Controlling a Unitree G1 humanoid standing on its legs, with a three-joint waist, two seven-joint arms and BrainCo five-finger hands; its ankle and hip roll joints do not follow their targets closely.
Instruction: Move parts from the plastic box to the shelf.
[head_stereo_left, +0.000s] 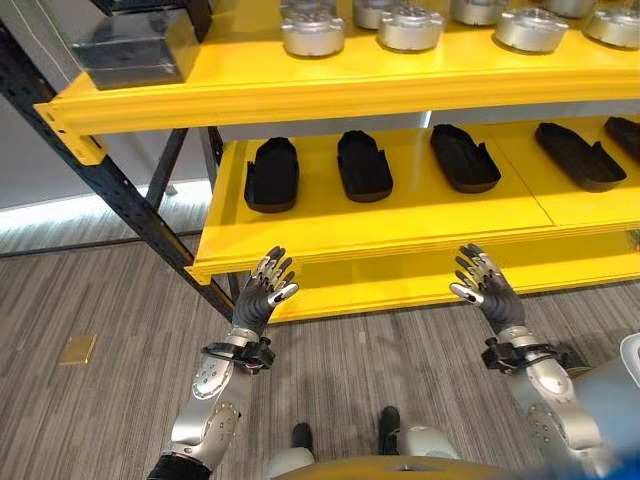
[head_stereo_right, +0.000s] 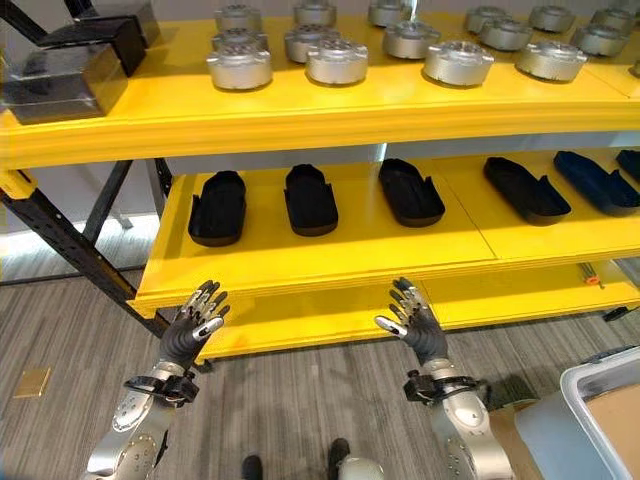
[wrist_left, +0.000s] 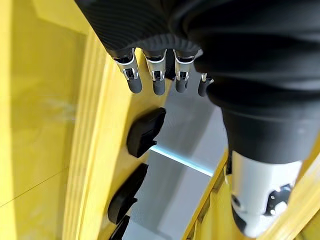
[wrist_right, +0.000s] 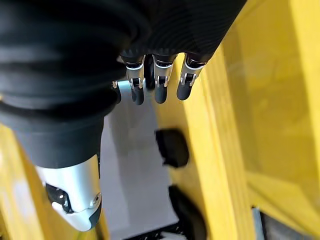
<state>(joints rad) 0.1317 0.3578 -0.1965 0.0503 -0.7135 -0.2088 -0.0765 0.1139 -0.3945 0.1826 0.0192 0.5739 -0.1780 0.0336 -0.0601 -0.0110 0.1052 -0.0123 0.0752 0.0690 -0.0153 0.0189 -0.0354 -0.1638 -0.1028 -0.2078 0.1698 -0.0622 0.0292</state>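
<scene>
Left robot hand (head_stereo_left: 265, 287) and right robot hand (head_stereo_left: 484, 280) raised, fingers spread, empty, before yellow shelf (head_stereo_left: 380, 235).

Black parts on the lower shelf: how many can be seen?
5, in one row on the lower yellow shelf, from left: first, second, third, fourth, fifth. A sixth may start at the right edge, cut off.

Shelf (head_stereo_right: 330, 250): yellow boards on a dark frame, standing on a grey plank floor (head_stereo_left: 110, 400).
Upper board: round silver metal parts (head_stereo_right: 338, 60) in rows; dark blocks (head_stereo_right: 60, 75) at its left end.
Board below the silver parts: black oblong parts (head_stereo_right: 311, 200) in a row, each apart from the next.
</scene>
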